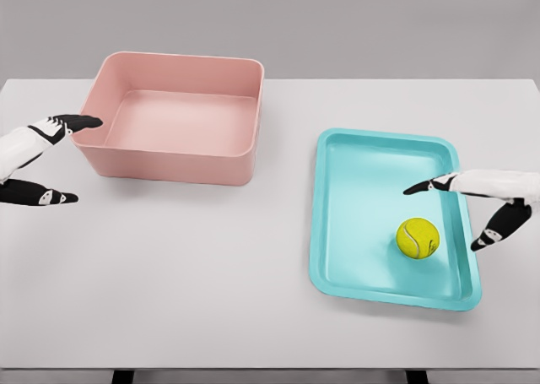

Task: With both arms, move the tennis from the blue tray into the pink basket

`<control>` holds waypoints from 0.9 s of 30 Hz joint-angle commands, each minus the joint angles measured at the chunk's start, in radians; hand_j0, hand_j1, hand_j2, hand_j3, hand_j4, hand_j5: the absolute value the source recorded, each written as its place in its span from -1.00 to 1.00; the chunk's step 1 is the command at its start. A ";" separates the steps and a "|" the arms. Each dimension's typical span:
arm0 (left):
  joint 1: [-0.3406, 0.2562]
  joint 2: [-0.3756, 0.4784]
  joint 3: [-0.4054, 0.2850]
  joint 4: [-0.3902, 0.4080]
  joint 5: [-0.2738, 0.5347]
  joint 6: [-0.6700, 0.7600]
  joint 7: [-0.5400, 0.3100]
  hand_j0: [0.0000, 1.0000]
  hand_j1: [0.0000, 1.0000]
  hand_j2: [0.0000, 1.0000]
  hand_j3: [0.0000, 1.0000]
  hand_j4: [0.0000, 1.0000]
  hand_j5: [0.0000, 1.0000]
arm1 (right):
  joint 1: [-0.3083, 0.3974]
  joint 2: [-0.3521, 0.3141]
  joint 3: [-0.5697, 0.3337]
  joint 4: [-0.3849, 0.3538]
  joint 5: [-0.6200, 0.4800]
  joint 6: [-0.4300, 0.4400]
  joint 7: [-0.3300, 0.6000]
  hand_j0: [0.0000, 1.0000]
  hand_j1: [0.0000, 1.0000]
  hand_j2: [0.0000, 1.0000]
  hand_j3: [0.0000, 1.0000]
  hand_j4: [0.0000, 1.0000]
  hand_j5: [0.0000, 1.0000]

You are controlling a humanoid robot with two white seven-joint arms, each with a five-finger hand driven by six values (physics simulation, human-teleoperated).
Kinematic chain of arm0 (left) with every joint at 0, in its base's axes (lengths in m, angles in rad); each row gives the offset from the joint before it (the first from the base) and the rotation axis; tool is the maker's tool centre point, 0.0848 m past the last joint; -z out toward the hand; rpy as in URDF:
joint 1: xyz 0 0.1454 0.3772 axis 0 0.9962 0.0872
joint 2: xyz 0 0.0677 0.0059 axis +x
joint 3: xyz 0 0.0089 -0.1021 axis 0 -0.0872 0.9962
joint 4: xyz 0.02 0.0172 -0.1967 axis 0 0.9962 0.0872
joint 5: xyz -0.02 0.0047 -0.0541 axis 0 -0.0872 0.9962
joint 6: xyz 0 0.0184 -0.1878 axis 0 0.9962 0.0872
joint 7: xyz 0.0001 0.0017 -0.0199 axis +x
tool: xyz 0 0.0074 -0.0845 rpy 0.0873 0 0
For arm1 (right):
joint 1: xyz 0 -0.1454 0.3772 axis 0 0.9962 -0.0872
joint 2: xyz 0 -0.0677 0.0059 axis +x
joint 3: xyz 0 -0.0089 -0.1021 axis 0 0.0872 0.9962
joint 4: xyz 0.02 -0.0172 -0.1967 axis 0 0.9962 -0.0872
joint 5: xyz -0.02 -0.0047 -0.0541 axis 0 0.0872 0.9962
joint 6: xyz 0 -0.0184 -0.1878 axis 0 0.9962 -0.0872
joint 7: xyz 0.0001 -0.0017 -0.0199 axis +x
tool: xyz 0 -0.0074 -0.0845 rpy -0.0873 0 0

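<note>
one yellow ball [418,237] sitting in blue tray [337,215], near right. one pink basket [177,152] far left, holding nothing. left hand [38,156] and right hand [485,200], fingers spread, gripping nothing.

A white table [211,266] fills the view (dark legs just visible below), grey wall behind.

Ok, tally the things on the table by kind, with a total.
Tennis ball: 1
Blue tray: 1
Pink basket: 1
Total: 3
The ball lies in the tray; the basket holds nothing.
</note>
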 commanded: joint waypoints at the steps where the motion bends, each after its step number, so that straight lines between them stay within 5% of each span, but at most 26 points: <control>1: 0.000 0.001 0.000 0.007 0.013 0.001 0.000 1.00 1.00 1.00 1.00 1.00 1.00 | 0.000 0.007 0.018 0.000 -0.005 0.002 0.000 1.00 1.00 1.00 1.00 1.00 1.00; 6: 0.028 -0.002 0.000 0.008 0.061 0.001 0.002 1.00 1.00 1.00 1.00 1.00 1.00 | 0.000 0.028 0.035 0.007 -0.001 0.003 0.000 1.00 1.00 1.00 1.00 1.00 1.00; 14: 0.052 0.075 -0.003 -0.003 0.343 0.001 0.013 1.00 1.00 1.00 1.00 1.00 1.00 | -0.003 0.091 0.055 0.078 0.009 0.003 0.000 1.00 1.00 1.00 1.00 1.00 1.00; 20: 0.207 0.250 -0.032 -0.105 0.527 0.001 0.013 1.00 1.00 1.00 1.00 1.00 1.00 | -0.011 0.108 0.071 0.086 0.030 0.003 0.000 1.00 1.00 1.00 1.00 1.00 1.00; 27: 0.247 0.287 -0.124 -0.141 0.636 0.001 0.013 1.00 1.00 1.00 1.00 1.00 1.00 | -0.017 0.110 0.104 0.086 0.046 0.002 0.000 1.00 1.00 1.00 1.00 1.00 1.00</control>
